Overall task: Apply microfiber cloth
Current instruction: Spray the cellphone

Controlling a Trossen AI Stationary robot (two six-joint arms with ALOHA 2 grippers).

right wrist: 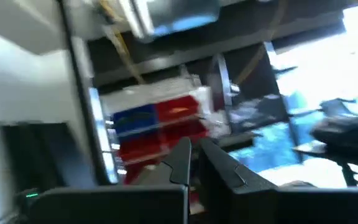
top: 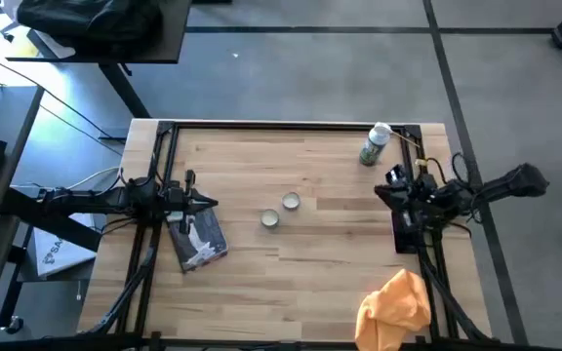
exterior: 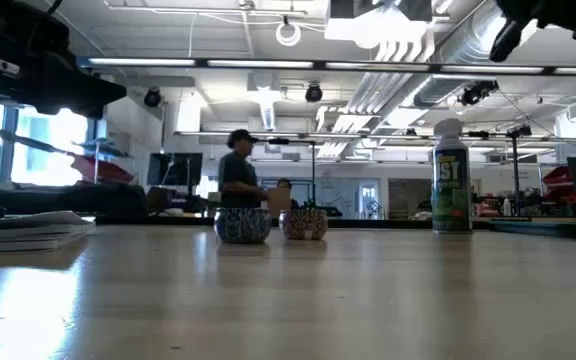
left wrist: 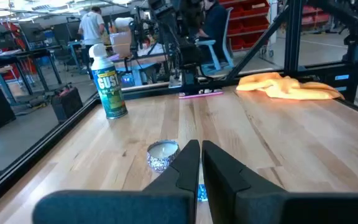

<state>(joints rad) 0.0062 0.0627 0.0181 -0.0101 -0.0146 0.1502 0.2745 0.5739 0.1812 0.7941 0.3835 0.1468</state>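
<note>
The microfiber cloth (top: 395, 307) is an orange-yellow crumpled heap on the table's near right corner; the left wrist view also shows the cloth (left wrist: 288, 86). No gripper touches it. My left gripper (top: 210, 203) hangs shut over the table's left side, pointing toward the right edge, its fingertips (left wrist: 199, 149) together with nothing between them. My right gripper (top: 394, 181) is raised near the right edge, farther back than the cloth. In its own wrist view the right gripper (right wrist: 194, 152) is shut and faces the room.
Two small round tins (top: 291, 202) (top: 269, 218) stand mid-table. A spray can (top: 375, 144) stands at the far right. A grey-and-white flat packet (top: 198, 239) lies under my left gripper. Black frame rails (top: 154, 244) run along the table's sides. People show in the room beyond.
</note>
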